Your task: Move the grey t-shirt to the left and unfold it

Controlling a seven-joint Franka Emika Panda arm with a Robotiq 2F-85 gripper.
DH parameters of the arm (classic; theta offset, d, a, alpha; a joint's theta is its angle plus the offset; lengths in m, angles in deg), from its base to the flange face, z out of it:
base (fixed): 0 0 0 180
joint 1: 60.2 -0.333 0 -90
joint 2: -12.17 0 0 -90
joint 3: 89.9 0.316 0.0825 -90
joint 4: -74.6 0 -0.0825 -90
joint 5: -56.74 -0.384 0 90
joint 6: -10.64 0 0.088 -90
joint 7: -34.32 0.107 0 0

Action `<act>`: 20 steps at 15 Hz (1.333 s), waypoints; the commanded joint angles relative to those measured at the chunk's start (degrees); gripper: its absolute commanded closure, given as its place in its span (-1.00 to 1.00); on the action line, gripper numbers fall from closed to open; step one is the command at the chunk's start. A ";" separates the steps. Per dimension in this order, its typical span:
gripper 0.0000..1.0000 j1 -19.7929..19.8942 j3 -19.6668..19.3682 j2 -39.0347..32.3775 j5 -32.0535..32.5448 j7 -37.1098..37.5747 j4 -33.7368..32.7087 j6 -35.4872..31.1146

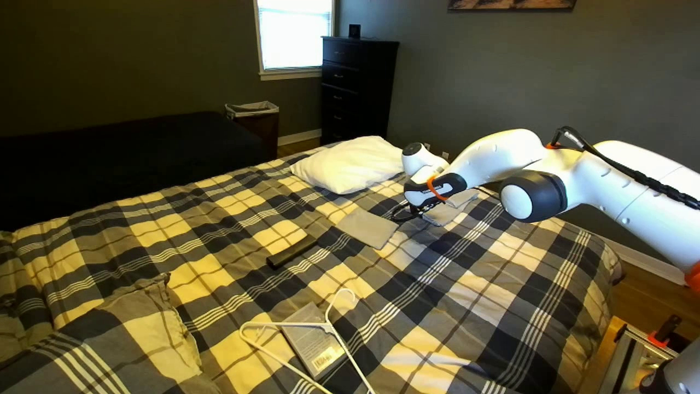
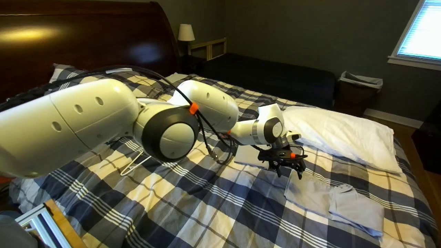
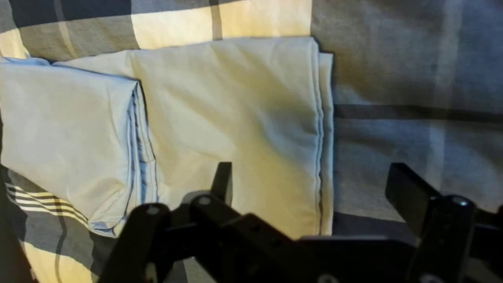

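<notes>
In an exterior view the grey t-shirt (image 2: 311,194) lies on the plaid bedspread (image 2: 255,210), in front of the white pillow (image 2: 341,134) and near it, the two apart. It is folded flat, and the end farther from the gripper (image 2: 289,176) is doubled back over the rest; in the wrist view several layers of cloth show along that fold, and more than one layer along the opposite straight edge. A few soft creases run across the single stretch between.

The gripper hangs pointing down in front of the pillow, its jaws spread wide apart. In the wrist view one finger (image 3: 224,182) stands over the t-shirt and its partner stands past the straight edge, over the bedspread. The finger over the cloth does not touch it. The white arm (image 1: 503,153) reaches toward the pillow in both exterior views.

In an exterior view a flat grey rectangle (image 1: 366,228), its kind hard to tell, lies just in front of the pillow, and a black bar (image 1: 291,251) lies somewhat farther from it. Well apart from the pillow, a white hanger (image 1: 330,326) lies across a thin grey thing (image 1: 311,342), a box or a book, with a yellowish label. Behind the pillow stand a dark dresser (image 1: 358,87) and a hamper (image 1: 268,128) with a pale liner.
</notes>
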 commanded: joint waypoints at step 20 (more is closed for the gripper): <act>-0.39 1.43 -2.76 -7.64 -4.63 0.51 -10.83 7.54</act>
